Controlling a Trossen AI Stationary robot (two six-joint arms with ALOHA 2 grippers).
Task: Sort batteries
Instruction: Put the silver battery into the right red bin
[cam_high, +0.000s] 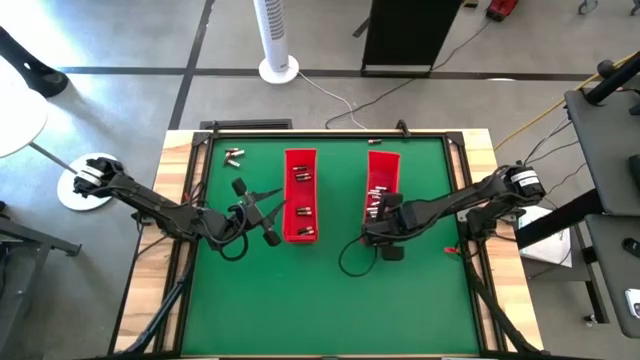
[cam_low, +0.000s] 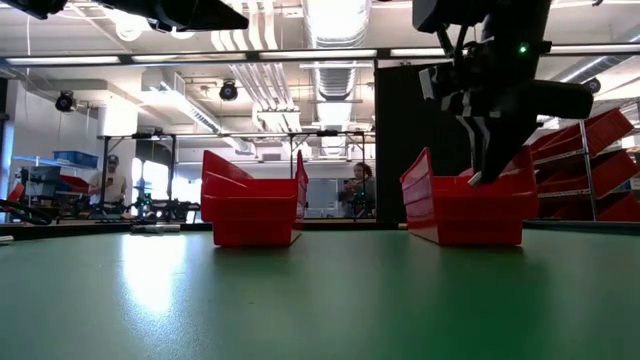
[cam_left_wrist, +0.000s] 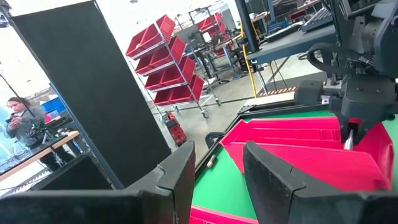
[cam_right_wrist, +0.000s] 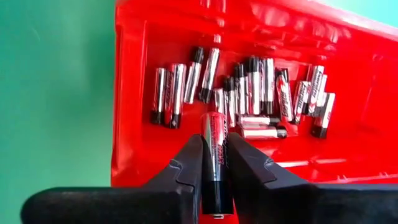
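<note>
Two long red trays lie side by side on the green mat, the left tray (cam_high: 300, 195) and the right tray (cam_high: 382, 185). Several batteries (cam_right_wrist: 249, 93) lie in a heap on the right tray's floor. A few batteries (cam_high: 303, 212) lie in the left tray, and a few loose ones (cam_high: 233, 155) rest on the mat at the far left. My right gripper (cam_right_wrist: 214, 180) hangs over the right tray's near end, shut on one battery (cam_right_wrist: 214, 146). My left gripper (cam_left_wrist: 217, 177) hovers open and level just left of the left tray, with nothing between its fingers. My right gripper pinches one silvery battery by its long sides (cam_right_wrist: 215, 163) between the two fingers. The battery lies along the fingers, and its free end (cam_right_wrist: 213, 119) sticks out past the fingertips. The fingers come from above, pointing steeply down. The battery hangs clear above the right tray's floor (cam_low: 480, 178).
Both trays stand with raised walls, seen as left tray (cam_low: 252, 210) and right tray (cam_low: 465, 215) in the low view. Bare green mat (cam_high: 330, 300) lies toward the near edge. A black frame (cam_high: 180, 160) borders the mat. People work at benches far behind the table.
</note>
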